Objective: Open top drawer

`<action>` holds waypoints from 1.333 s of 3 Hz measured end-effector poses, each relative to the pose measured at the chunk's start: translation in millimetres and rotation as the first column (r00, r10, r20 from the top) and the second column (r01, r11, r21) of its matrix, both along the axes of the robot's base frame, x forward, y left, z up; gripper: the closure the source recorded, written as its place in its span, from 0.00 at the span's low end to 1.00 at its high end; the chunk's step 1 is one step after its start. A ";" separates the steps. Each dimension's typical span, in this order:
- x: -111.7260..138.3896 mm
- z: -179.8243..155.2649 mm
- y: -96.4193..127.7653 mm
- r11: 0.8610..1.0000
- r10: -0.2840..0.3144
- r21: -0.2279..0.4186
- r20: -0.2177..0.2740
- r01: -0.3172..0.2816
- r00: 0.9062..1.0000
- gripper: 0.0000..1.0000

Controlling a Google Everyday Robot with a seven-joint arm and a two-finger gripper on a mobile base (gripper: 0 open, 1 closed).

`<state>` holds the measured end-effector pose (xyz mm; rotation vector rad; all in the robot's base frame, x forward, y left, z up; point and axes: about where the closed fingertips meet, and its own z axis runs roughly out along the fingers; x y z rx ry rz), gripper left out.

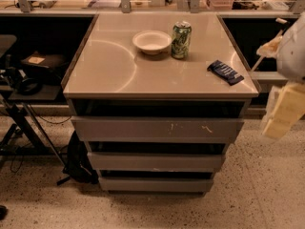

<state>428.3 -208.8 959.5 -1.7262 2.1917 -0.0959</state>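
Hanging at far right, hand (282, 112), apart from top drawer (157, 129)

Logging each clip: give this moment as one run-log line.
top drawer: looks shut | gripper: right of cabinet, off the drawer | on top: bowl, can, dark packet

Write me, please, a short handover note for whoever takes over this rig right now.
Gripper: at the right edge of the view, beside the cabinet and higher than the top drawer, apart from it.
Top drawer: widest grey front, just under the countertop; it does not look pulled out.
On the countertop: bowl, green can, dark packet.
Done: nothing visible on the drawer.
Left: bring the gripper to the drawer front, probably its top edge, and pull it open.
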 end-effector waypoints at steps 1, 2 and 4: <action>-27.0 -46.5 18.4 0.993 0.058 0.099 0.028 -0.061 0.998 0.00; -46.9 -118.4 41.1 0.962 0.099 0.252 0.028 -0.103 0.995 0.00; -37.5 -273.0 121.8 0.840 0.074 0.542 -0.069 -0.025 0.995 0.00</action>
